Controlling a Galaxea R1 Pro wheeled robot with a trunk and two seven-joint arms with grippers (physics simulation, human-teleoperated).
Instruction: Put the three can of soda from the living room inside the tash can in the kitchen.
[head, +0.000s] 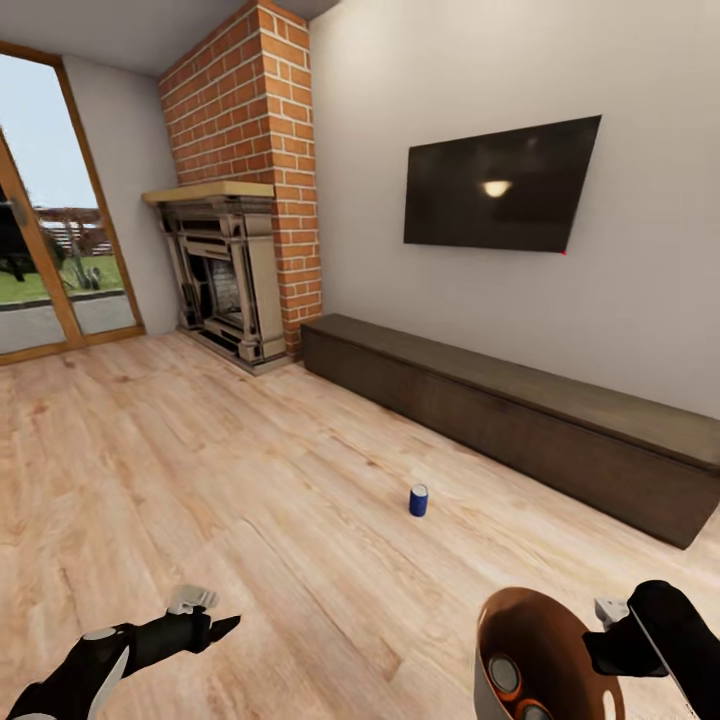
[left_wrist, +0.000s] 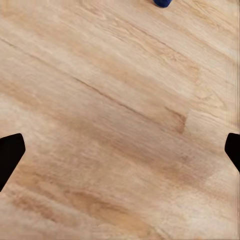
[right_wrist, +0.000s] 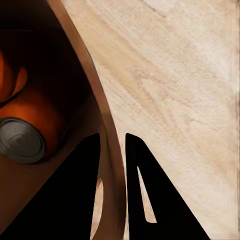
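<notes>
Room: living room, wood floor, brick column, black television, long dark cabinet along the wall.
Trash can: copper-brown bucket at lower right of the head view, held off its rim.
Right gripper: clenched on the bucket wall, 1 finger inside, 1 outside.
Left gripper: spread wide, holding nothing, above bare floor.
Orange cans: 2 lying inside the bucket.
Blue can: upright on the floor, near the cabinet, well apart from both grippers.
</notes>
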